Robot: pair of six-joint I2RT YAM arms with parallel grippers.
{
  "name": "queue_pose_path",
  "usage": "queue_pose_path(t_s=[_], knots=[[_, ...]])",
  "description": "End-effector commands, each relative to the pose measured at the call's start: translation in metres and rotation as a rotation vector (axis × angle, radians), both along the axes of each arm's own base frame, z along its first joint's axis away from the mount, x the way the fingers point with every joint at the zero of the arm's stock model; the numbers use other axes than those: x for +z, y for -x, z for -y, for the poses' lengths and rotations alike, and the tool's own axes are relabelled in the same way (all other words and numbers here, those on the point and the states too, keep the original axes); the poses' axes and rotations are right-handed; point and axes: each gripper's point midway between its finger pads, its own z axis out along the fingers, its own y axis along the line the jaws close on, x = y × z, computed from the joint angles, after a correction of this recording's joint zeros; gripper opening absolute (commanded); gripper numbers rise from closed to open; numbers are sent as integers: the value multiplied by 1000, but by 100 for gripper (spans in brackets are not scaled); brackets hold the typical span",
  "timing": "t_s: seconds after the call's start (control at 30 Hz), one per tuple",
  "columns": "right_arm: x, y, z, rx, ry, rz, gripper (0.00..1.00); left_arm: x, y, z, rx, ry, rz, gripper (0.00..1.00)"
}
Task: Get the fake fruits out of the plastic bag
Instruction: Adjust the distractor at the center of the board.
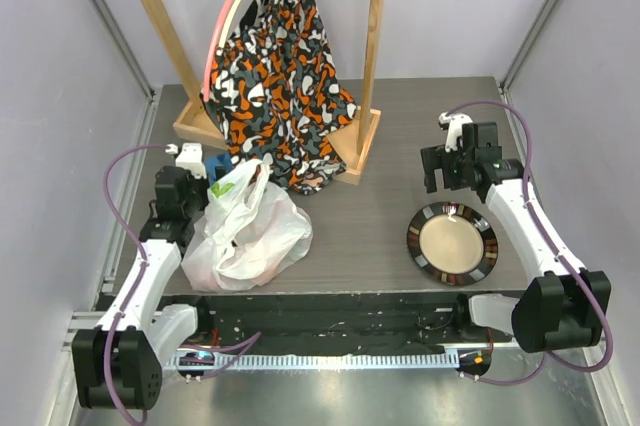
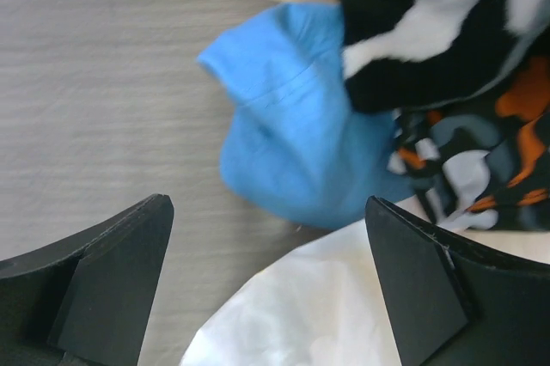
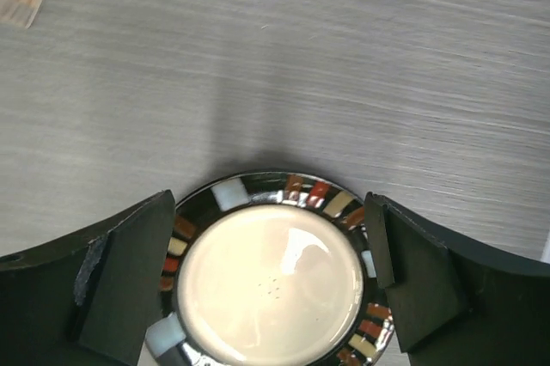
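The white translucent plastic bag (image 1: pixel 245 231) with a green-yellow print lies bunched at the table's front left; it also shows in the left wrist view (image 2: pixel 318 314). The fake fruits are hidden, apart from a dark shape showing faintly through the bag. My left gripper (image 1: pixel 190 181) is open and empty, just left of the bag's top; in the left wrist view (image 2: pixel 266 284) the bag lies between and below its jaws. My right gripper (image 1: pixel 458 164) is open and empty above the far rim of the plate, which it frames in the right wrist view (image 3: pixel 271 276).
A round dark-rimmed plate (image 1: pixel 483 266) (image 3: pixel 232 194) lies front right. A wooden rack (image 1: pixel 360 151) at the back holds an orange-black-white patterned cloth (image 1: pixel 280 86) (image 2: pixel 481 65). A blue cloth (image 1: pixel 218 164) (image 2: pixel 292 151) lies by the bag and rack base.
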Motion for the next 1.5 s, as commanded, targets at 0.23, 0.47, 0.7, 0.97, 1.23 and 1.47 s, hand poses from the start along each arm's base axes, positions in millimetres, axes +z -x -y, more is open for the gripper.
queue_pose_path(t_s=[0.23, 0.47, 0.7, 0.97, 1.23, 1.47], knots=[[12, 28, -118, 704, -121, -83, 95, 27, 24, -16, 116, 57, -23, 100], [-8, 8, -176, 848, 32, -38, 53, 43, 43, 17, 38, 250, -136, 100], [-42, -47, -203, 811, 132, 3, 2, 43, 46, 15, 60, 283, -113, 61], [-85, -134, -213, 755, 346, 34, 1, 47, 39, 4, 117, 318, -86, 95], [-66, -231, -233, 678, 459, 222, 1, 63, 38, 2, 61, 272, -72, 100], [-26, -209, -235, 640, 331, 228, 1, 107, 42, 3, 1, 203, -26, 100]])
